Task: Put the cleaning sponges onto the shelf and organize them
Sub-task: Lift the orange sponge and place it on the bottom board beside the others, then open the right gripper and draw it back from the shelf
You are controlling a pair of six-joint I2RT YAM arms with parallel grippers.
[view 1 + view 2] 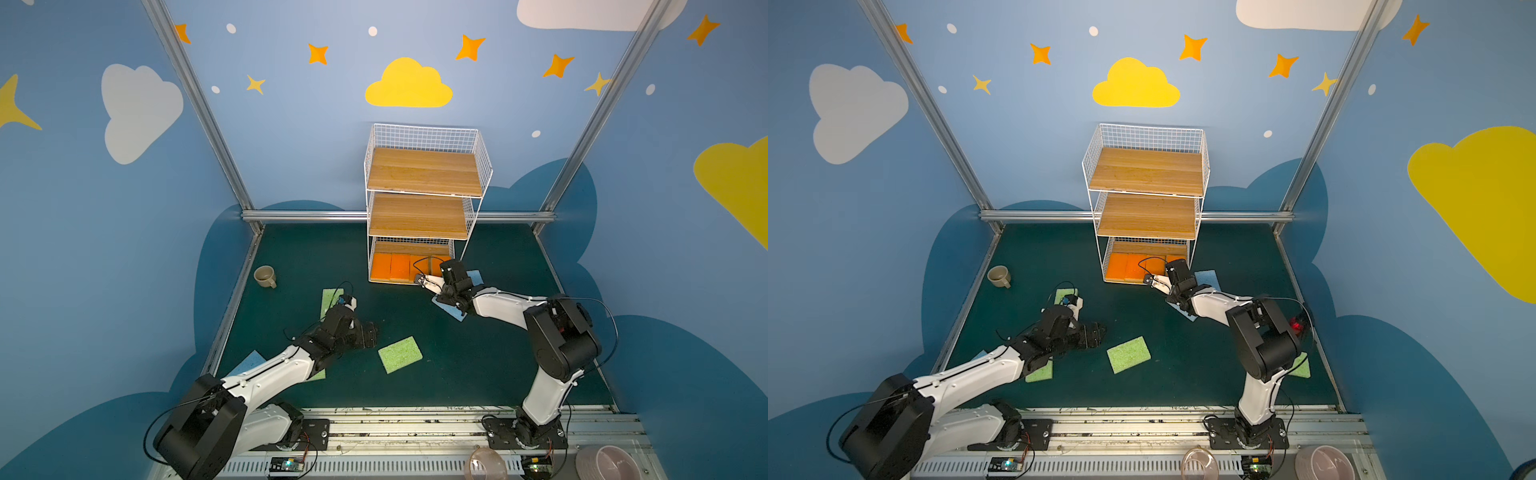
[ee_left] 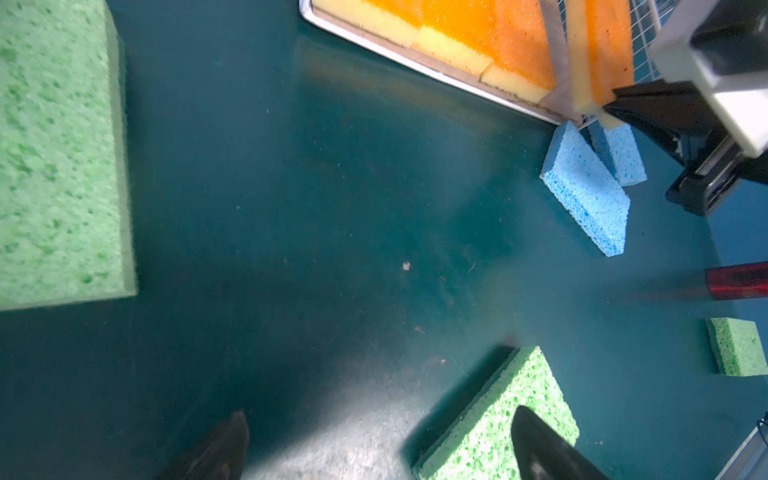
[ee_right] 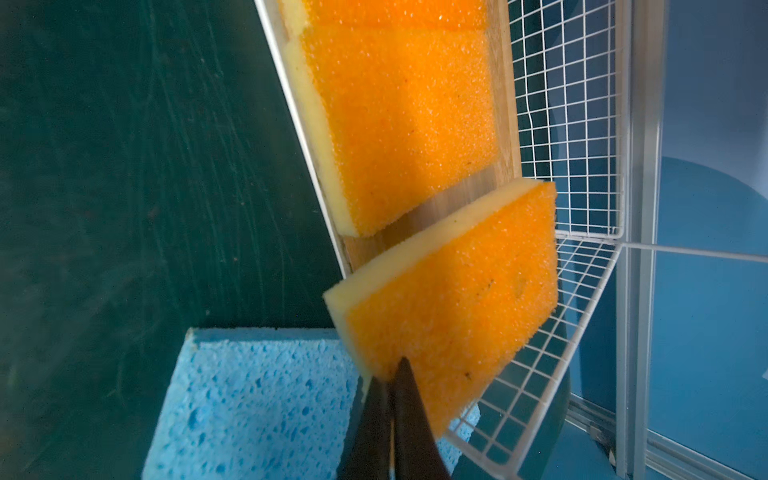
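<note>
Your right gripper (image 3: pixel 392 374) is pinched tight on a flat orange, yellow-edged porous sponge (image 3: pixel 457 299), tilted at the bottom tier of the tall white-wire, wooden-board shelf (image 1: pixel 424 170), beside its flat orange mates (image 1: pixel 390 268). Left gripper (image 2: pixel 380 419) gapes wide, holding nothing, just beside a light green porous sponge (image 2: pixel 490 415).

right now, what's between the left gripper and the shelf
Only bare green mat lies between left gripper and shelf; the left wrist view shows it.

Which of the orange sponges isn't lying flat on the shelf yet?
The orange sponge pinched in the right gripper, tilted at the right end of the shelf's bottom board; the other three orange sponges lie flat there side by side.
</note>
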